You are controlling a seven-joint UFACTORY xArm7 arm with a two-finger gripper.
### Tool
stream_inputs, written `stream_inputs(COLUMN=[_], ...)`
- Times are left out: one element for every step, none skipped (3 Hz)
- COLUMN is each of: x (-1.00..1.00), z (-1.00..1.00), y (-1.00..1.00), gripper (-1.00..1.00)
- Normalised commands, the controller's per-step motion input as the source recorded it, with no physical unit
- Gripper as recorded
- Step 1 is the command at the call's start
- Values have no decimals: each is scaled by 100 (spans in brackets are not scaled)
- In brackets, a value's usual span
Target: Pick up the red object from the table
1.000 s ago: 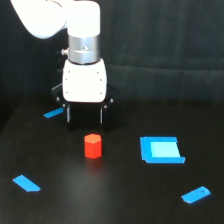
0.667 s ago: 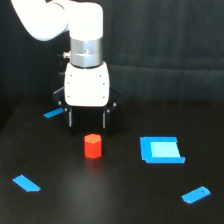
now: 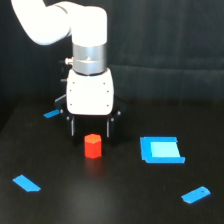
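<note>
The red object is a small stubby red-orange block standing upright on the black table, a little left of centre in the exterior view. My gripper hangs from the white arm just behind and above it, open. Its two dark fingers point down on either side of the block's top. Nothing is held between them. I cannot tell whether the fingertips touch the table.
A flat blue square lies to the exterior view's right of the block. Small blue pieces lie at the front left, the front right and behind the gripper on the left. A dark curtain backs the table.
The arm has moved toward the camera and down. The open gripper, which stood behind the block, now straddles it from above. The block has not moved.
</note>
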Motion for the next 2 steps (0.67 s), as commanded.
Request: stream_inputs(x=[-21, -39], z=[1, -2], y=[-79, -44], gripper=[92, 99])
